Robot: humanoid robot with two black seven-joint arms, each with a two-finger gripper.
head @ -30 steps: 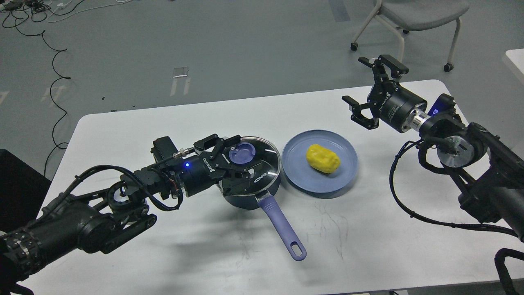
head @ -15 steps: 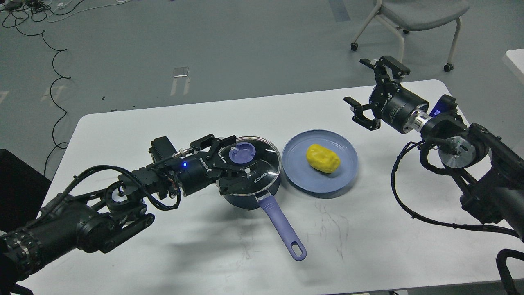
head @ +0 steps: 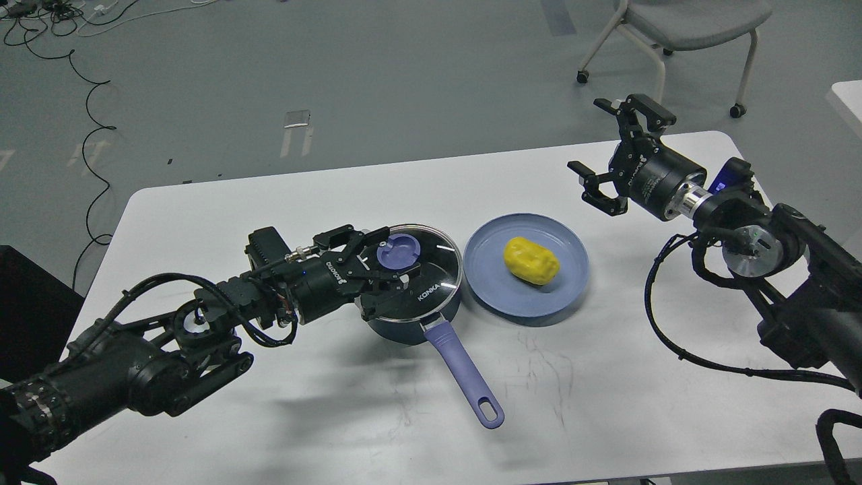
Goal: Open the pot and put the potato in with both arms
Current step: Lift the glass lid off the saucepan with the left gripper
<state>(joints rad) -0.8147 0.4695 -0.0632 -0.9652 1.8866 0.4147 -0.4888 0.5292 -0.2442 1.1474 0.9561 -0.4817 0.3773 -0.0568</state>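
On the white bench (head: 222, 202) the pot (head: 412, 296) sits a little left of the middle with its glass lid (head: 421, 273) on and its long purple handle (head: 465, 377) running out toward 5 o'clock, and the left tool (head: 378, 273) lies low over the lid with its fingers spread on either side of the purple knob (head: 398, 252), though contact with the knob cannot be told. At the pot's 3 o'clock, just beside it, stands a round blue plate (head: 491, 296) with the yellow potato (head: 531, 260) lying on it. Well apart at the plate's 2 o'clock, the right tool (head: 616, 155) hangs above the bench's far edge with its fingers wide and nothing between them.
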